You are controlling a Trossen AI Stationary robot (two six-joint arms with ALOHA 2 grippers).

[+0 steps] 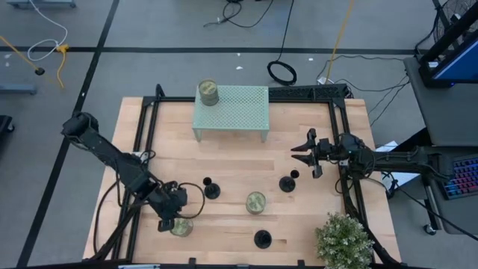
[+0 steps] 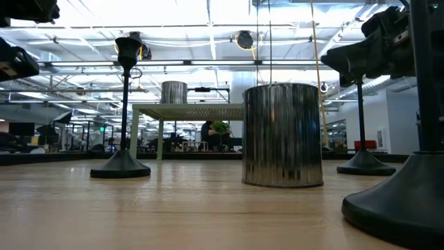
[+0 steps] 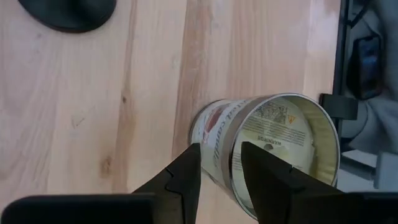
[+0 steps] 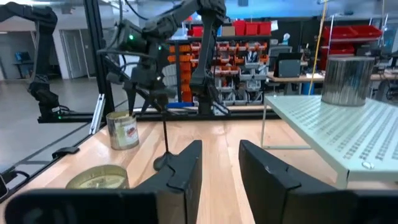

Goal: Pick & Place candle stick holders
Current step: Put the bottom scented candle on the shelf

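Candle stick holders: three, all black, standing on the table (image 1: 231,161) — one (image 1: 211,188) left of centre, one (image 1: 287,182) right of centre, one (image 1: 262,239) near the front edge.

Round metal tins: three — one (image 1: 208,92) on the green perforated stand (image 1: 239,104), one (image 1: 256,202) mid-table, one (image 1: 181,226) at front left.

Stands: one. Potted plants (image 1: 344,240): one. Robot arms: two.
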